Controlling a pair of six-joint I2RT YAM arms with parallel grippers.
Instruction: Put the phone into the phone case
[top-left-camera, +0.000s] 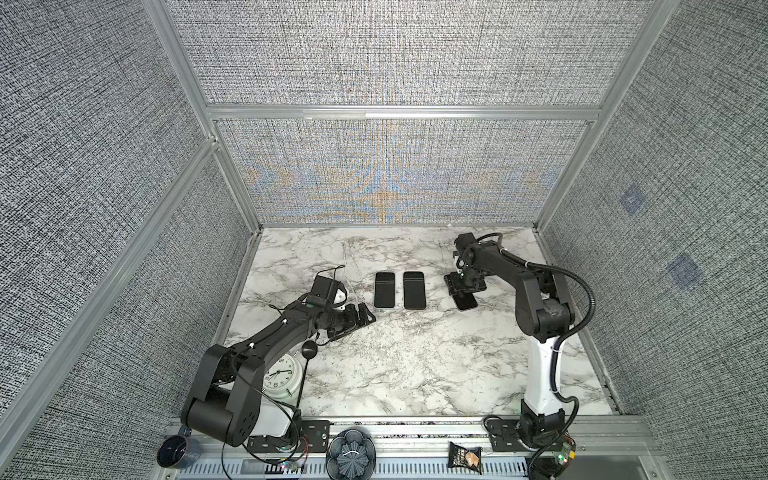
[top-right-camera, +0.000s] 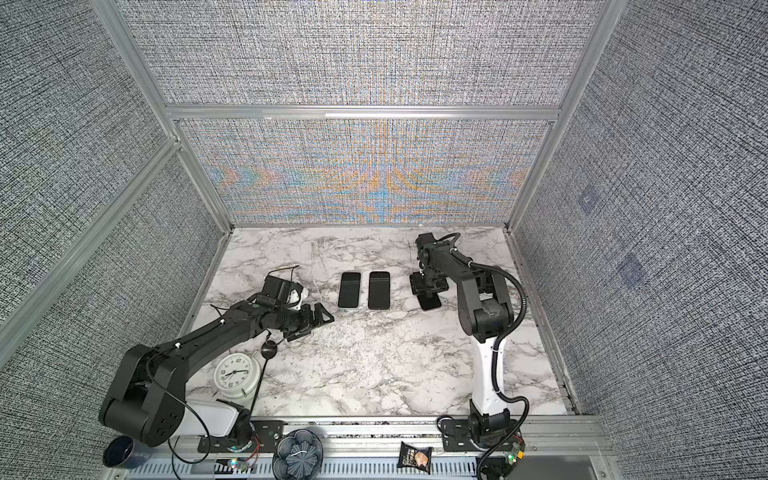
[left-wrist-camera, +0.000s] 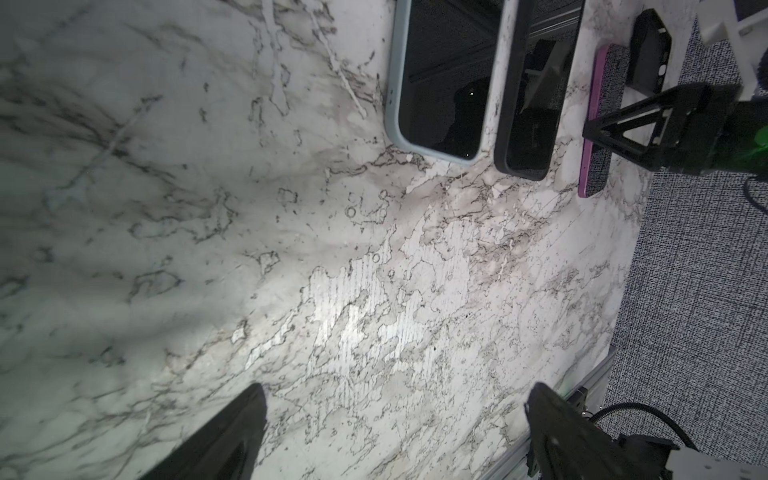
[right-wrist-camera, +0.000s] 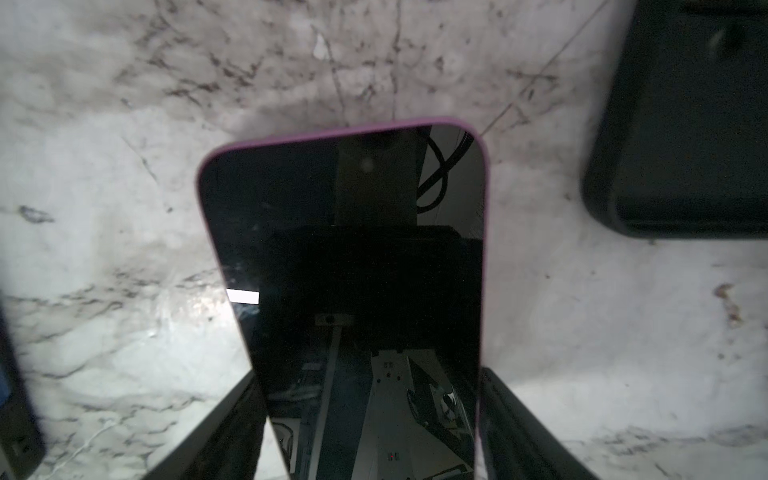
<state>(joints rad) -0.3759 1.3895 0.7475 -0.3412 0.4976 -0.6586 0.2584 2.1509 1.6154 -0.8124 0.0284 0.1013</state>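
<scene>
On the white marble table (top-left-camera: 415, 365), the purple-edged, dark-screened phone (right-wrist-camera: 353, 257) lies flat, near the empty black phone case (right-wrist-camera: 685, 133). The right gripper (right-wrist-camera: 370, 376) straddles it, a finger at each long edge; pinching or not, can't tell. The left gripper (left-wrist-camera: 397, 392) hovers apart, fingers spread wide.

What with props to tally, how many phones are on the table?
3. Two lie centrally, side by side: the light-cased phone, the black-cased phone. The purple phone sits at the right gripper. More may be hidden.
</scene>
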